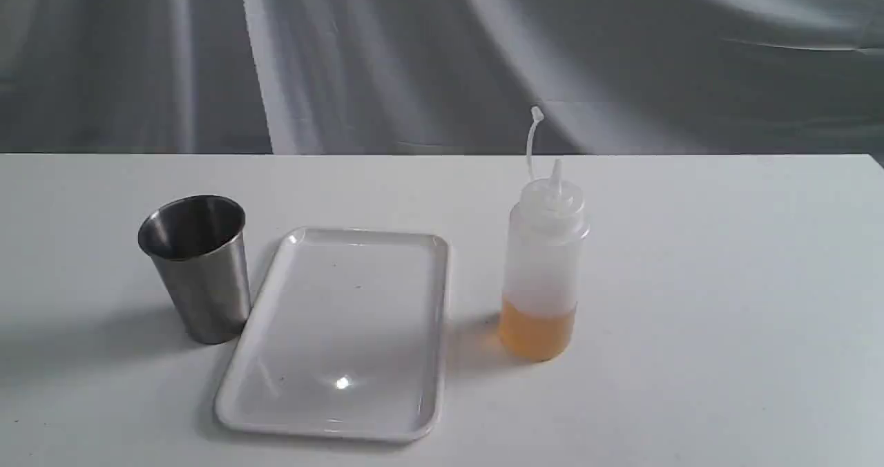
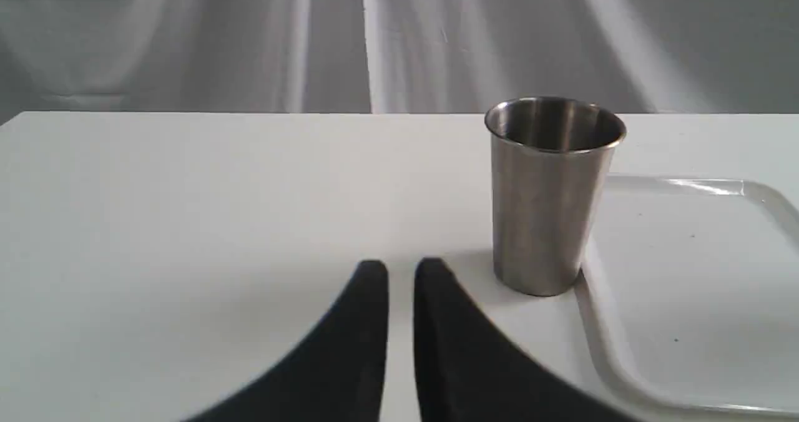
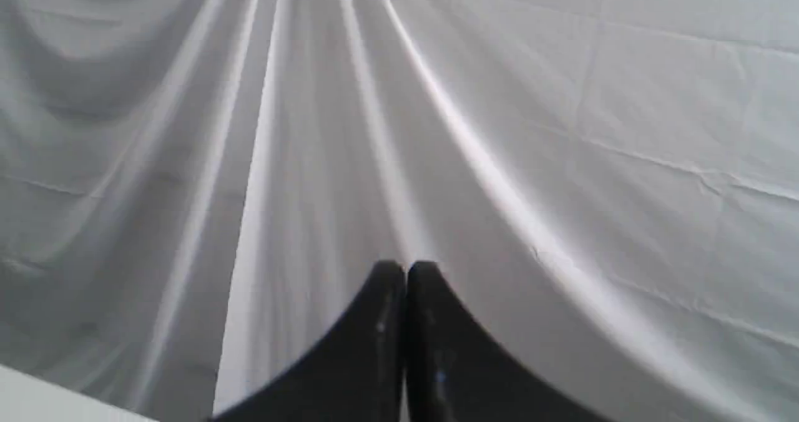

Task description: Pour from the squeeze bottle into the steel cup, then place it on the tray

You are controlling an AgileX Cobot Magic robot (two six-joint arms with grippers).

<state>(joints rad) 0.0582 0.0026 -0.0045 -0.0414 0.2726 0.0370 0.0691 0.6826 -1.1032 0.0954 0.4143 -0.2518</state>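
The squeeze bottle (image 1: 542, 267) stands upright on the white table, right of centre, with amber liquid in its lower part and its cap strap sticking up. The steel cup (image 1: 197, 265) stands upright at the left, touching the left rim of the tray (image 1: 290, 246); the cup (image 2: 549, 191) and tray (image 2: 599, 341) also show in the left wrist view. My left gripper (image 2: 401, 267) is shut but for a thin slit between its black fingers, holding nothing, short of the cup. My right gripper (image 3: 406, 269) is shut and empty, facing the grey curtain. Neither gripper appears in the exterior view.
A grey draped curtain (image 1: 442, 52) hangs behind the table's far edge. The white tabletop (image 1: 725, 280) stretches bare to the right of the bottle and in front of the tray.
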